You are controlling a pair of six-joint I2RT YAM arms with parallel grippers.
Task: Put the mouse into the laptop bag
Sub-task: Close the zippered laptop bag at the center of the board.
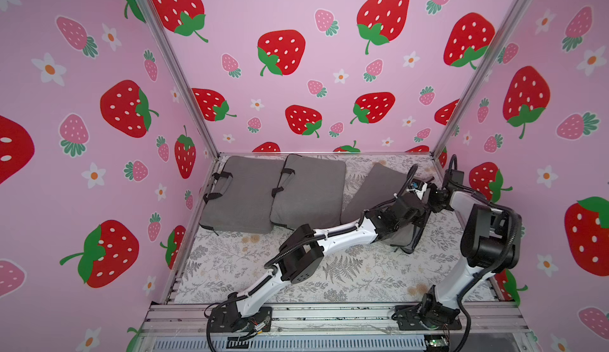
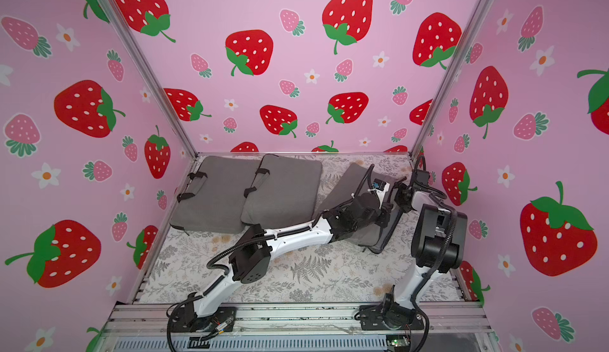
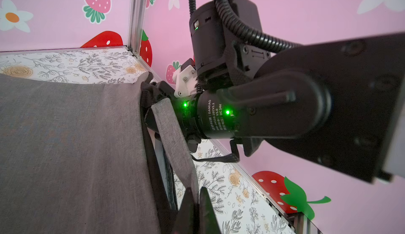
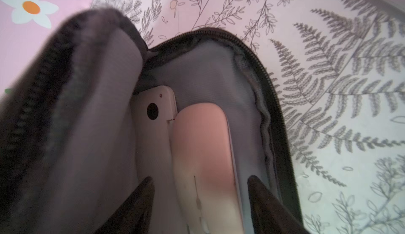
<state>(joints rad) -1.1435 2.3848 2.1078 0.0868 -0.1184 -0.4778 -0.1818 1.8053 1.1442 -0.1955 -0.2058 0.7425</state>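
Note:
The grey laptop bag (image 1: 372,192) lies at the right of the table, unzipped, and shows in both top views. My left gripper (image 3: 197,196) is shut on the handle strap of the bag's upper flap (image 3: 175,138) and holds it up off the lower side. In the right wrist view the pink and cream mouse (image 4: 201,145) lies inside the bag on the grey lining (image 4: 210,73). My right gripper (image 4: 200,184) reaches into the opening. It is open, one finger on each side of the mouse with a gap to it.
A white flat slab (image 4: 153,123) with a round black hole lies in the bag beside the mouse. Two more grey bags (image 1: 242,198) (image 1: 309,192) lie side by side at the back left. The right wall and its metal post (image 1: 461,110) are close to both wrists.

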